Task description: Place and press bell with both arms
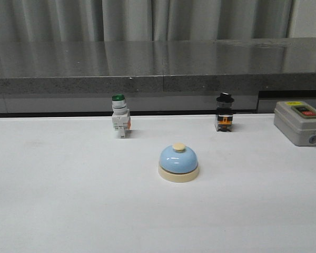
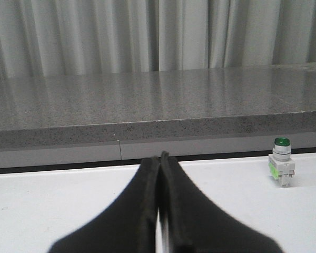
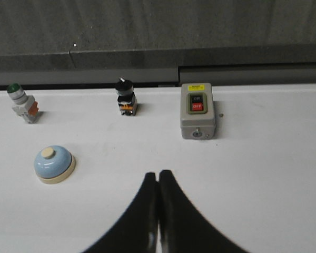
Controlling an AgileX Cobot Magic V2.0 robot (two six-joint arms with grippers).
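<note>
The light-blue bell with a cream base and cream button stands upright on the white table, near its middle. It also shows in the right wrist view, off to one side of my right gripper, which is shut and empty above the table. My left gripper is shut and empty; the bell does not show in its view. Neither arm shows in the front view.
A green-capped white push-button switch stands at the back left, also in the left wrist view. A black-knobbed switch stands at the back right. A grey two-button box lies at the far right. A dark stone ledge runs behind the table.
</note>
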